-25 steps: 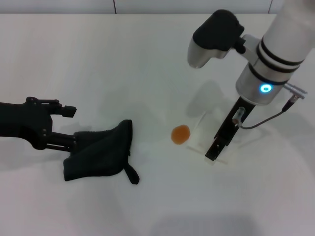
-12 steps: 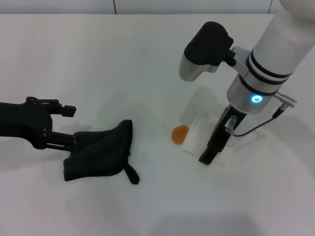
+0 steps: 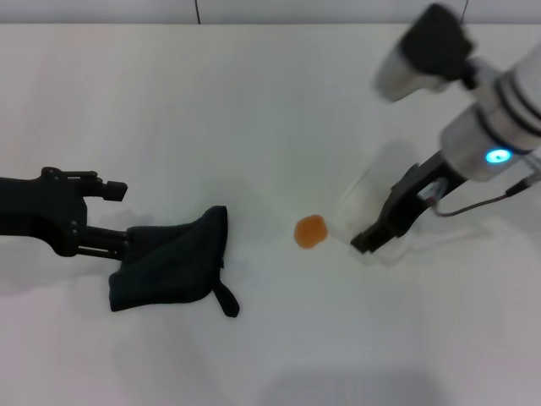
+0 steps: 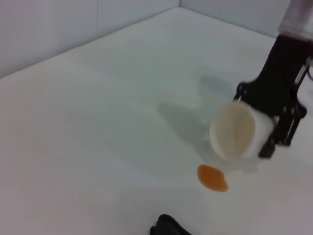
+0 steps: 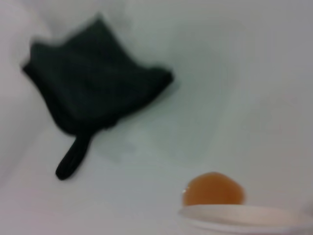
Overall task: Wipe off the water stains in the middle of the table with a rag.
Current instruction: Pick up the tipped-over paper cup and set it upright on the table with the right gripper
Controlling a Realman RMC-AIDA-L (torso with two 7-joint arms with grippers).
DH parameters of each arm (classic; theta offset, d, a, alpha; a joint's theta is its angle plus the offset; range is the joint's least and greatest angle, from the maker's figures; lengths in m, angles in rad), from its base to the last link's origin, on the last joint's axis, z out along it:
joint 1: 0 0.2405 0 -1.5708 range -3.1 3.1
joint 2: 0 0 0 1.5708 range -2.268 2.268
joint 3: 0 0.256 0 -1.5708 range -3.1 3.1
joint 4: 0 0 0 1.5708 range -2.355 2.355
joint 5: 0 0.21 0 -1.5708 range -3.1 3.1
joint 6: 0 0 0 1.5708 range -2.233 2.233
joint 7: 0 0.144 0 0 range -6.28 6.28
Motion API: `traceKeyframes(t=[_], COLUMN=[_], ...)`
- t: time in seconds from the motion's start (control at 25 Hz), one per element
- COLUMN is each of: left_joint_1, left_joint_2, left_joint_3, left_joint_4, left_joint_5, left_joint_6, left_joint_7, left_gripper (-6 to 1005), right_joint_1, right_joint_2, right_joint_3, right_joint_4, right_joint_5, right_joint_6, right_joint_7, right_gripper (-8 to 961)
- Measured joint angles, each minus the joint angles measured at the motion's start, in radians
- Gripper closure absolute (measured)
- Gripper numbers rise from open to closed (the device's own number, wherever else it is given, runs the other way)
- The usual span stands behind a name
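Cloth first, at the left: the rag (image 3: pixel 172 266) lies crumpled on the white tabletop (image 3: pixel 254 101), its strap-like tail trailing toward the near edge. The left gripper (image 3: pixel 106 216) hovers at the rag's left side, one finger reaching over open surface and the other running in toward the cloth — jaws spread, nothing yet pinched, as far as the head view shows. That placement reads as a set-up for grasping the rag, since the wipe cannot begin until the cloth is in hand.

Toward the middle sits the water stain (image 3: pixel 310 230), a small round orange-amber blot, well apart from the rag and untouched; the right wrist view shows both on the same bare surface with clear space between them.

Just right of the blot, the right gripper (image 3: pixel 372 239) is clamped around a white translucent cup (image 4: pixel 234 131), tipped on its side with its mouth facing the stain — probably the source of the spill. Held tilted and close to the blot like this, the cup stands in the path the rag would sweep, so it likely needs to move clear first.
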Motion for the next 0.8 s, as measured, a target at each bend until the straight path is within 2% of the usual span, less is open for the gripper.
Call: traceKeyframes(t=[0.12, 0.24, 0.32, 0.44, 0.6, 0.8], left_joint_1=[0.001, 0.000, -0.003, -0.006, -0.007, -0.014], left_joint_2=[0.000, 0.000, 0.000, 0.000, -0.001, -0.008], left_joint_3=[0.000, -0.002, -0.004, -0.005, -0.004, 0.003], left_joint_4=[0.000, 0.000, 0.000, 0.002, 0.005, 0.007], left_joint_5=[0.000, 0.000, 0.000, -0.002, -0.008, -0.006], left_joint_6=[0.000, 0.000, 0.000, 0.000, 0.000, 0.000], left_joint_7=[-0.002, -0.003, -0.005, -0.008, -0.014, -0.018], left_gripper=[124, 124, 124, 124, 124, 125], right_joint_1=[-0.106, -0.205, -0.266, -0.322, -0.343, -0.332], right_joint_2=[0.000, -0.001, -0.001, -0.002, -0.002, 0.000], right_joint_3=[0.123, 0.249, 0.316, 0.355, 0.362, 0.358], right_joint_4=[-0.060, -0.080, -0.063, 0.012, 0.162, 0.431], right_joint_5=[0.047, 0.159, 0.282, 0.452, 0.633, 0.894], right_joint_6=[-0.008, 0.003, 0.022, 0.060, 0.100, 0.109], right_joint_7=[-0.115, -0.277, -0.423, -0.655, -0.936, -1.310], right_gripper=[243, 270, 289, 314, 347, 374])
